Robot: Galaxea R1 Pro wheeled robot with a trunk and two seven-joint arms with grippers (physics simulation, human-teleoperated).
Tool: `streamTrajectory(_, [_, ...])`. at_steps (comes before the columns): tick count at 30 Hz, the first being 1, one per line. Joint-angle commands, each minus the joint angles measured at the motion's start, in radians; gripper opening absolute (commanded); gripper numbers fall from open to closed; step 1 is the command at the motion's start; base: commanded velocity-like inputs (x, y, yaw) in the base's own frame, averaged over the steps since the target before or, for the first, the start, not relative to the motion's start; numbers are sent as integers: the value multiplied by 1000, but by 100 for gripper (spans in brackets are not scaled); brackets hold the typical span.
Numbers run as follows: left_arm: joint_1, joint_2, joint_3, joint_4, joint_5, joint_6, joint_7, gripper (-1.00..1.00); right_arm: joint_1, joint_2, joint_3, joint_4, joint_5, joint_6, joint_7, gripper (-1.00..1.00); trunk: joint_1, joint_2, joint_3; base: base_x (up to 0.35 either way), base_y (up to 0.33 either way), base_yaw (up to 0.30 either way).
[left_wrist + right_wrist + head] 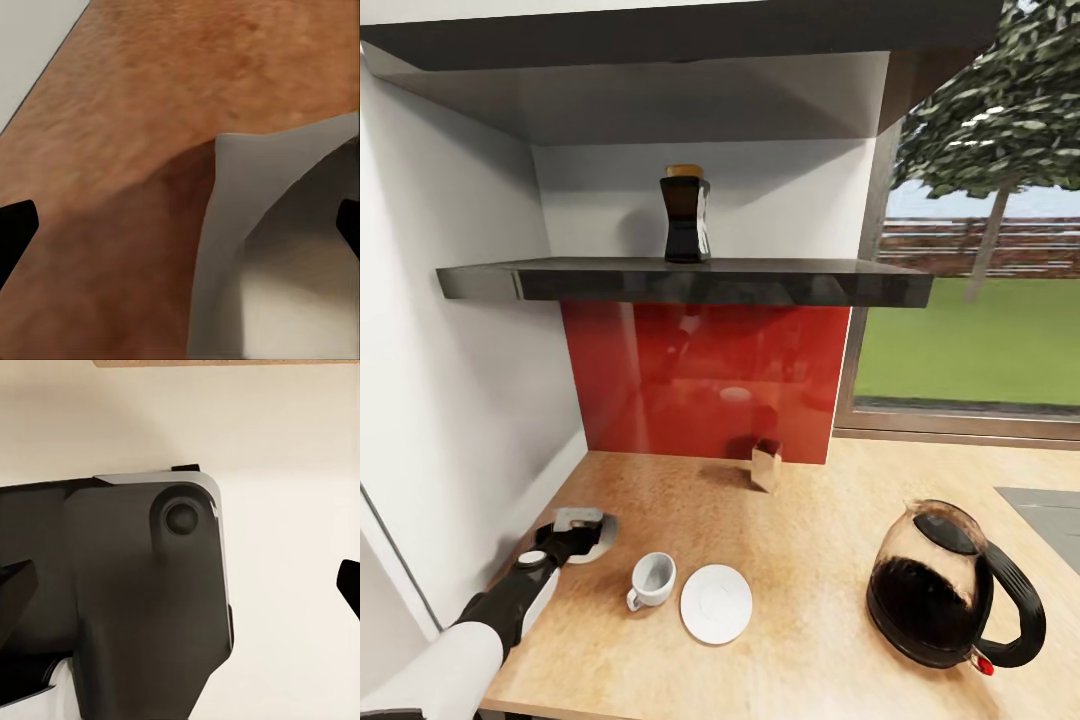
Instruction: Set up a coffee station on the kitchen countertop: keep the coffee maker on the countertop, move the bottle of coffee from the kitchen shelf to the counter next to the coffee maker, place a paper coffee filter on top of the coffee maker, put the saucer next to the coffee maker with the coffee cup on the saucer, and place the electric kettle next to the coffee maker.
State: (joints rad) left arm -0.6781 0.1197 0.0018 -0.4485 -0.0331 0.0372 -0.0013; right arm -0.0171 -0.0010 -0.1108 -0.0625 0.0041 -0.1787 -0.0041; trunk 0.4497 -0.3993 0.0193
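One left end effector (582, 537) low over the paper coffee filter (592, 531).

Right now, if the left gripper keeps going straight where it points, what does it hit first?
Probably the paper coffee filter: the left gripper hangs open right over its edge, with the countertop beneath. Depth is unclear.

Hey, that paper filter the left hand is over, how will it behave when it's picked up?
The paper coffee filter looks thin and stands open on the countertop, so it is probably very light and floppy. The left hand may slide it rather than lift it, and squeezing could crumple it.
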Motion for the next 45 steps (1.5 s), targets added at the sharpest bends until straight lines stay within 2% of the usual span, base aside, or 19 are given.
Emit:
streamTrajectory(1, [0, 1, -10, -2, -6, 4, 0, 100, 0, 0, -6, 1, 0, -4, 0, 100, 0, -1, 0, 0, 0, 0])
streamTrajectory(5, [0, 3, -24, -1, -9, 3, 0, 100, -1, 0, -6, 1, 0, -4, 0, 100, 0, -1, 0, 0, 0, 0])
streamTrajectory(13, [0, 5, -26, -1, -10, 3, 1, 100, 0, 0, -5, 1, 0, -4, -1, 100, 0, -1, 0, 0, 0, 0])
streamTrajectory(16, [8, 8, -16, -18, 7, 10, -16, 100, -1, 7, -6, 0, 0, -4, -1, 100, 0, -1, 0, 0, 0, 0])
streamTrajectory(20, [6, 3, -20, -41, -1, -1, -38, 100, -1, 9, -6, 0, 0, -4, -1, 100, 0, -1, 0, 0, 0, 0])
streamTrajectory(29, [5, 2, -23, -23, 13, -52, 12, 100, -1, 10, -6, 1, 0, -3, 1, 100, 0, -1, 0, 0, 0, 0])
streamTrajectory(45, [5, 1, -17, -19, 13, -62, 13, 100, -2, 10, -6, 1, 0, -2, 1, 100, 0, -1, 0, 0, 0, -52])
